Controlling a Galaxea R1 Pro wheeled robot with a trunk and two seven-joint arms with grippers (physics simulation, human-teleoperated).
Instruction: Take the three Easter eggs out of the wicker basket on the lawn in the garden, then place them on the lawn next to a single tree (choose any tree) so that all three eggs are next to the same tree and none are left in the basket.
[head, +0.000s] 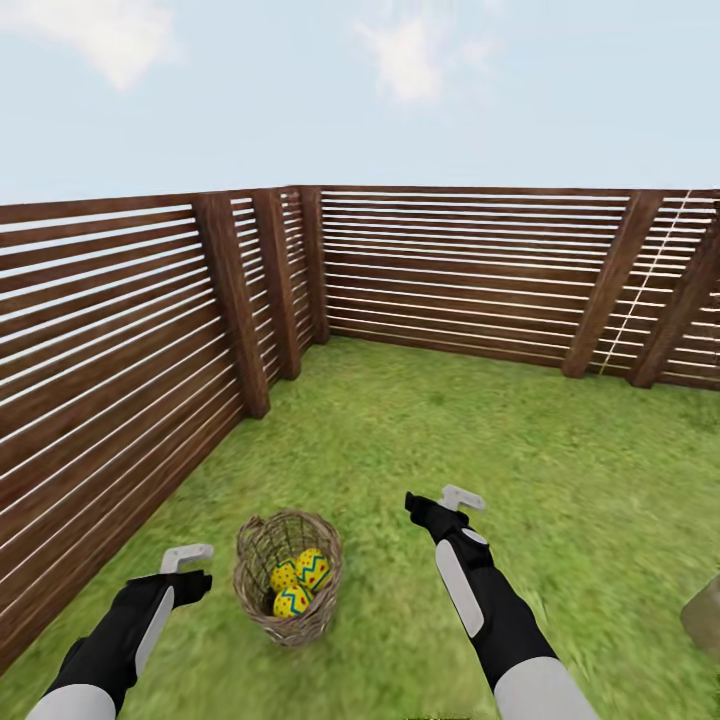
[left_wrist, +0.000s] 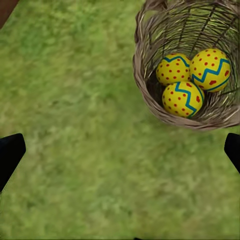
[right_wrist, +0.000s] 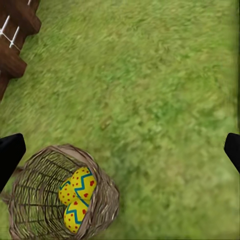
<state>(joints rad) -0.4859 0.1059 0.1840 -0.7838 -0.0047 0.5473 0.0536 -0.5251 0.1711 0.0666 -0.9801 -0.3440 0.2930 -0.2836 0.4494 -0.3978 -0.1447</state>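
The brown wicker basket (head: 288, 578) stands on the lawn (head: 420, 430) between my two arms. Three yellow Easter eggs with red dots and blue-green zigzag bands lie inside it (head: 313, 568) (head: 285, 576) (head: 292, 601). The left wrist view looks into the basket (left_wrist: 150, 95) at all three eggs (left_wrist: 183, 98). My left gripper (head: 190, 572) (left_wrist: 120, 155) hovers open just left of the basket, holding nothing. The right gripper (head: 445, 502) (right_wrist: 120, 155) is open and empty, to the basket's right and a little farther away. The right wrist view catches the basket (right_wrist: 102, 200) and eggs (right_wrist: 82, 184).
A dark brown slatted fence runs along the left (head: 120, 340) and across the back (head: 470, 270), meeting in a corner. Open grass stretches ahead and to the right. A pale grey-beige shape (head: 705, 612) is cut off at the right edge; I cannot tell whether it is a tree trunk.
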